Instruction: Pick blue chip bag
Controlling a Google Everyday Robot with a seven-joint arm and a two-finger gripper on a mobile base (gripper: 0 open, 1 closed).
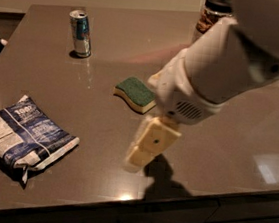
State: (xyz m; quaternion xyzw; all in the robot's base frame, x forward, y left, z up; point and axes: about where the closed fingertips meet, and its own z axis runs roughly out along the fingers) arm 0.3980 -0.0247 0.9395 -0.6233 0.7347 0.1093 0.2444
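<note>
The blue chip bag (pixel 22 136) lies flat on the dark table (pixel 112 40) at the front left, dark blue foil with white lettering and a white panel. My gripper (pixel 138 158) hangs from the big white arm over the table's front middle, to the right of the bag and apart from it. It holds nothing that shows.
A green and yellow sponge (pixel 136 94) lies mid-table just behind the gripper. A blue-and-silver slim can (pixel 81 33) stands at the back left. A jar with a dark lid (pixel 212 13) stands at the back right. The table's front edge runs just below the gripper.
</note>
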